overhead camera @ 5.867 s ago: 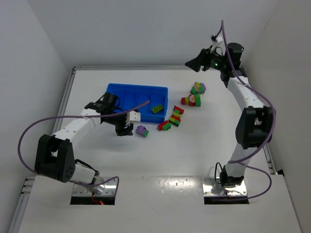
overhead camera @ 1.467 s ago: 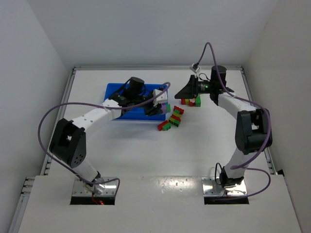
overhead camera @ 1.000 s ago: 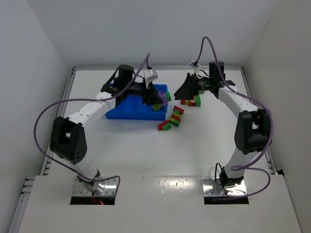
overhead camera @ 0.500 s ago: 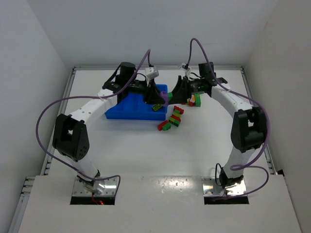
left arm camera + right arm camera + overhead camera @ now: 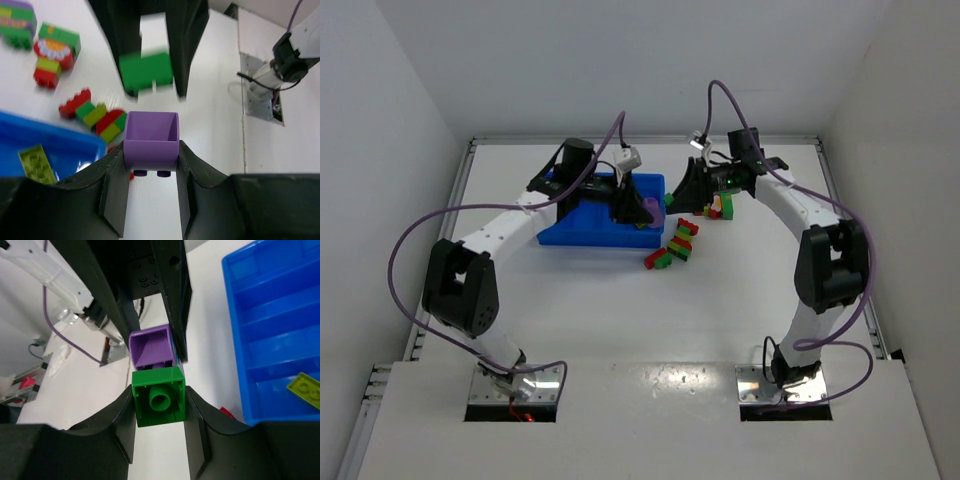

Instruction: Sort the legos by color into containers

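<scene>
Above the blue tray's (image 5: pixel 582 222) right end my two grippers meet. My left gripper (image 5: pixel 647 207) (image 5: pixel 151 150) is shut on a purple lego (image 5: pixel 151 139) (image 5: pixel 151 346). Facing it, my right gripper (image 5: pixel 680 194) (image 5: pixel 159 401) is shut on a green lego (image 5: pixel 159 396) (image 5: pixel 146 71). The two legos sit close together; the left wrist view shows a small gap between them. One yellow-green lego (image 5: pixel 36 162) (image 5: pixel 306 388) lies in a tray compartment.
Multicoloured lego clumps lie on the table right of the tray: one row (image 5: pixel 672 247) near its corner, another (image 5: pixel 720 206) farther back under the right arm. More clumps (image 5: pixel 55 52) show in the left wrist view. White walls enclose the table.
The right gripper moved left to meet the left gripper and shut on the green lego. The left gripper shut on the purple lego and moved up and right.
</scene>
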You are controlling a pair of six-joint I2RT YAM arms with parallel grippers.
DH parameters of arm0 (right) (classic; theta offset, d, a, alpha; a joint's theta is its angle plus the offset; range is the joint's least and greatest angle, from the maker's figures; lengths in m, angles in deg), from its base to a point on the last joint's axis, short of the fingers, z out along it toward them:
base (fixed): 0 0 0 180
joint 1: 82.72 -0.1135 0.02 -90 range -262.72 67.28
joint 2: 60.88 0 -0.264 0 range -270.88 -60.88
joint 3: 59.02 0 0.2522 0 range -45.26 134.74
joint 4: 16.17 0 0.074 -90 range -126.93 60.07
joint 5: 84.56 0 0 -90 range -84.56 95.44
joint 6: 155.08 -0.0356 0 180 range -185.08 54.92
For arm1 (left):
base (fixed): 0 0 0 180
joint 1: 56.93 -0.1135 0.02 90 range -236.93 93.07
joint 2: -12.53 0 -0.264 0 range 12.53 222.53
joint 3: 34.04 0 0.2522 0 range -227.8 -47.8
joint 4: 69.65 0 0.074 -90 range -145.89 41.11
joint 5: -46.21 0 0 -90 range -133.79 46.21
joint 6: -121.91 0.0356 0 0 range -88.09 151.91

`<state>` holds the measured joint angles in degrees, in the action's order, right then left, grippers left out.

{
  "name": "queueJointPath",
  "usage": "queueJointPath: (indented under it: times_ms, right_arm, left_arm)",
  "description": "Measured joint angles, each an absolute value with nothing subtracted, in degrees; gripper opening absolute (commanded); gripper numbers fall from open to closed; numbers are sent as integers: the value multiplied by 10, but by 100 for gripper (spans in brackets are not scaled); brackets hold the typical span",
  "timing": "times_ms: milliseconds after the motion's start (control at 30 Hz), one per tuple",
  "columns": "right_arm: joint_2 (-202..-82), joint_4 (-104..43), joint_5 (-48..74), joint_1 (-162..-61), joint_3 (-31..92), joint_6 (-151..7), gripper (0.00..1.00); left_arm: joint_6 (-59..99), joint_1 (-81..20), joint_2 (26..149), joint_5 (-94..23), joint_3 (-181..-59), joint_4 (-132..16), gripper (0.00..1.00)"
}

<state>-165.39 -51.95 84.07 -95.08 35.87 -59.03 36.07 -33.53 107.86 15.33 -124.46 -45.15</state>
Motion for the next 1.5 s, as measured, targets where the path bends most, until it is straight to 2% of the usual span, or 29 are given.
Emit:
queueJointPath:
  times_ms: [167, 300, 500, 667, 800, 900, 1433, 1467, 1500]
  right_arm:
    - [-1654, -592, 809, -930, 399, -528, 0]
    - [-1654, -567, 779, -927, 404, -539, 0]
    - [-1709, -302, 717, -1002, 419, -738, 0]
    - [-1899, -137, 639, -1068, 597, -933, 0]
    - [-2069, -94, 578, -1106, 793, -1038, 0]
    - [-2149, -90, 538, -1129, 875, -1071, 0]
    - [-2211, -95, 387, -1239, 902, -1021, 0]
    - [-2213, -99, 380, -1239, 902, -1016, 1]
    - [-2214, -107, 370, -1239, 902, -1010, 18]
  left_arm:
    - [372, -385, 1016, 95, -1161, -437, 8]
    - [360, -453, 938, 8, -1103, -443, 8]
    - [332, -514, 817, -154, -1090, -461, 8]
    - [325, -579, 776, -240, -1090, -458, 8]
    - [327, -632, 768, -264, -1090, -442, 8]
    - [333, -658, 759, -268, -1090, -428, 8]
    - [351, -693, 683, -260, -1068, -388, 10]
    - [352, -693, 682, -257, -1068, -385, 10]
    - [353, -693, 682, -255, -1068, -384, 10]
